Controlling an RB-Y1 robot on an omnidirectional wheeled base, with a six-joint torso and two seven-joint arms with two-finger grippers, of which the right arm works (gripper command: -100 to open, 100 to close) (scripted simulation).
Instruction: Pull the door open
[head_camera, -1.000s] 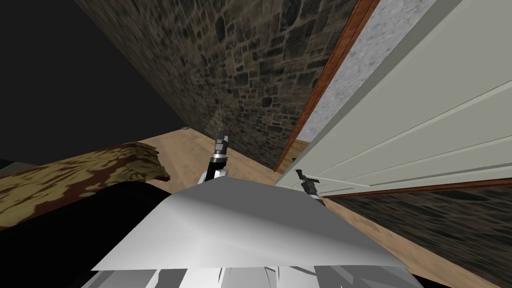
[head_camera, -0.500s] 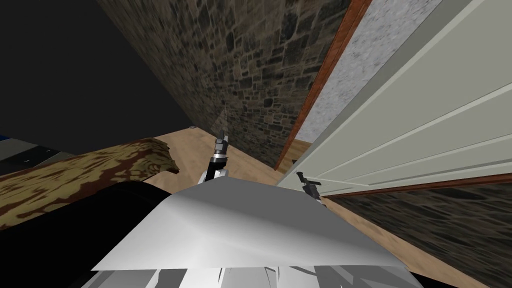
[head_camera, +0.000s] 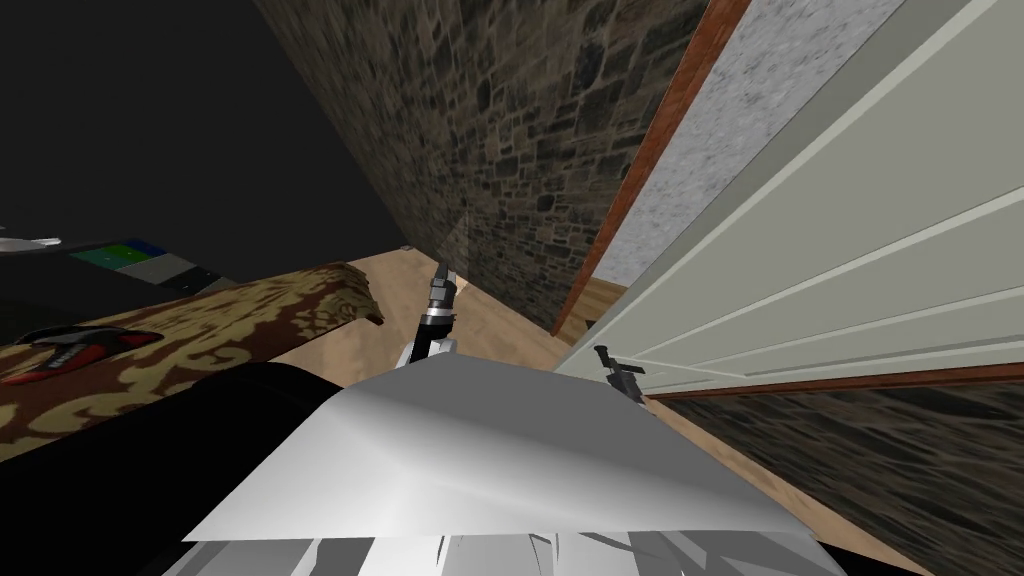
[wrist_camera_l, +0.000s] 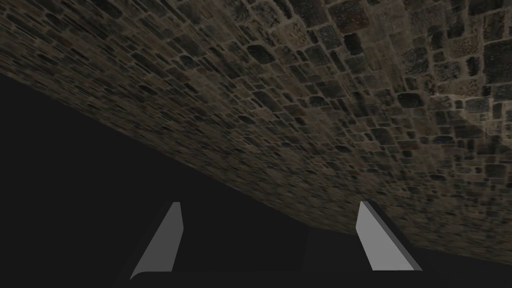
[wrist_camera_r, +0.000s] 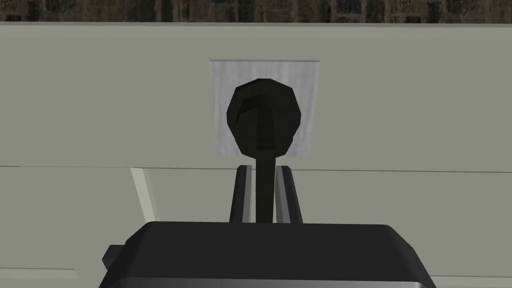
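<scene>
The handle (wrist_camera_r: 264, 117) was clamped by the right gripper (wrist_camera_r: 264, 172); the door (wrist_camera_r: 100, 100), seemingly ajar, was not yet pulled wide.

Head down, right wrist seemingly near shared door (head_camera: 850, 250)

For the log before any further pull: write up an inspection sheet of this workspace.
Surface: light wood floor.
Job's things: pale panelled door, ajar from its reddish-brown frame; black handle on a grey plate.
Clutter: patterned brown-and-gold rug; red and dark object on it, too unclear to name.
Grippers: right gripper shut on the handle's stem; left gripper open, empty, pointing at the stone wall.
Cables: nothing seen.
Surroundings: stone wall; speckled grey wall through the door gap; black area to my left.
</scene>
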